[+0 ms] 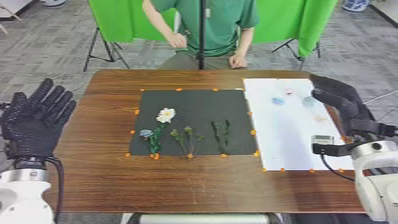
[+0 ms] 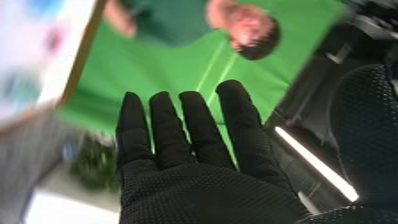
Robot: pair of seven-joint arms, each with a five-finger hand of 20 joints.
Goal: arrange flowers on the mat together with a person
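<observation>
In the head view my left hand is open, fingers straight, off the table's left side. My right hand is over the white sheet's right edge, fingers extended and holding nothing; in the right wrist view the right hand shows straight fingers. On the dark mat lie a white flower and a blue flower with green stems at the left, budded stems in the middle and green stems to their right. On the white sheet are a blue flower head, a pale one and a small pink one.
The brown table has orange markers around the mat and sheet. A small labelled camera is mounted on my right wrist. A black pole stands at the far edge, where a person's hands are above the tabletop's far side.
</observation>
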